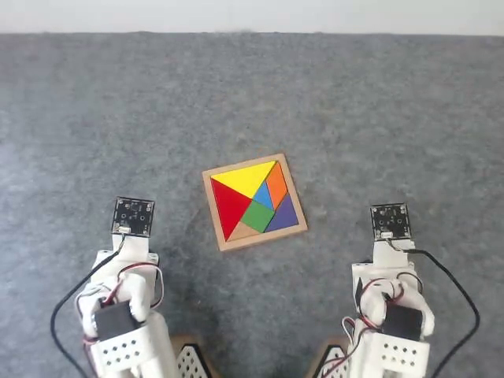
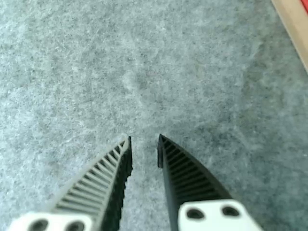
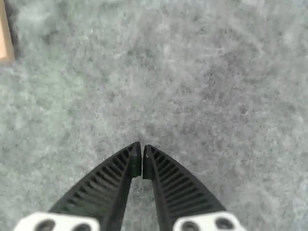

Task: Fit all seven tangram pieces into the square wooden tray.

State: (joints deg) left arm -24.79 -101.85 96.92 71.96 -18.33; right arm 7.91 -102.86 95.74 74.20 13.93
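1. In the high view, the square wooden tray lay slightly askew on the grey felt table cover, ahead of and between the left arm and the right arm, touching neither. It held a yellow triangle, a red triangle, an orange slanted piece, a small blue triangle, a green square and a purple triangle. We could not tell whether the tan wedge at the near edge was a seventh piece or bare tray floor. We judged the pieces light, stiff, flat and rather smooth. Seated flush, they offered little edge to pinch, so the raised rim seemed the safer hold
2. In the left wrist view, the left gripper hung over bare felt, its fingers a narrow gap apart and holding nothing. A strip of the tray's rim showed well apart from it
3. In the right wrist view, the right gripper had its fingertips pressed together on nothing, with the tray's corner well apart
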